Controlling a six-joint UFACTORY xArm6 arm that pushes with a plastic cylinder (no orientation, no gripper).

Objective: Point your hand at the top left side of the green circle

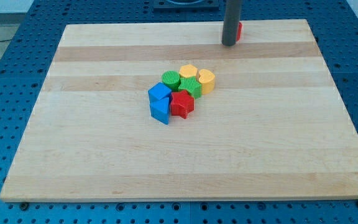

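The green circle (170, 79) sits at the upper left of a tight cluster near the board's middle. A second green block (191, 86) touches it on its right. Two yellow blocks, one (188, 71) at the cluster's top and one (206, 80) at its right, adjoin the green ones. A red star-like block (181, 103) and two blue blocks, one (159, 93) above the other (160, 110), form the cluster's lower part. My tip (229, 44) is near the board's top edge, well above and to the right of the green circle. A red block (238, 28) is mostly hidden behind the rod.
The wooden board (104, 155) lies on a blue perforated table (5, 74). All blocks but the hidden red one are bunched in the single cluster.
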